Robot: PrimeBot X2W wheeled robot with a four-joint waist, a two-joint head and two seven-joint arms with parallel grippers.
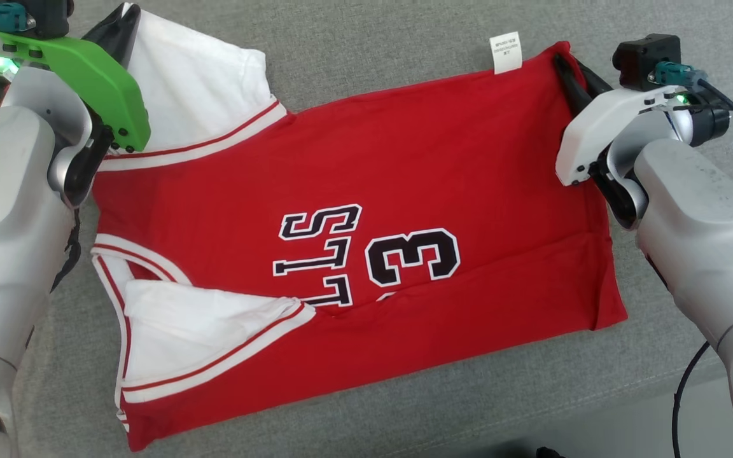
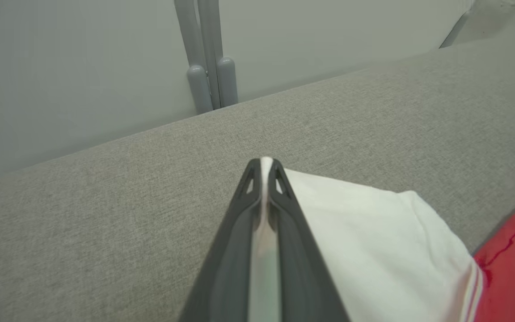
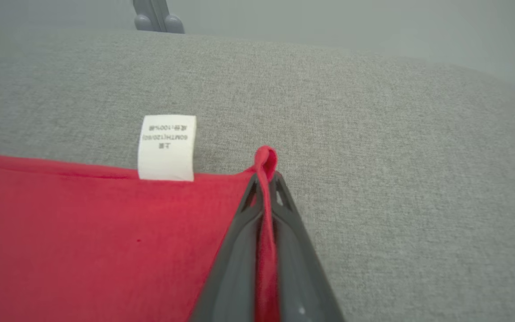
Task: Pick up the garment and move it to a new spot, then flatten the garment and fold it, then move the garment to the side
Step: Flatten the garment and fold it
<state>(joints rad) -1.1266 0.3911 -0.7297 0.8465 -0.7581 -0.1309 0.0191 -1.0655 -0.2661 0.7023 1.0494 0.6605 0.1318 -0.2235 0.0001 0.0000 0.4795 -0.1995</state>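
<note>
Garment [image 1: 354, 191] lies spread, far corners pinched in closed left claw [image 2: 265, 163] and right claw [image 3: 265, 177], grey cushion [image 3: 373, 134] stretching beyond.

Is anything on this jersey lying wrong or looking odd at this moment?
Yes. The jersey is not flat: a fold along its near side hides part of the lettering, and its white label sticks out past the far edge.

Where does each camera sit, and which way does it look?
Head view: on the head, looking down at the red jersey on grey upholstery; left gripper and right gripper show.
Left wrist view: on the left wrist, along its shut fingers pinching the white sleeve, facing a wall.
Right wrist view: on the right wrist, along its shut fingers pinching the red hem corner.
Shared: head and right wrist views show the white label.
</note>
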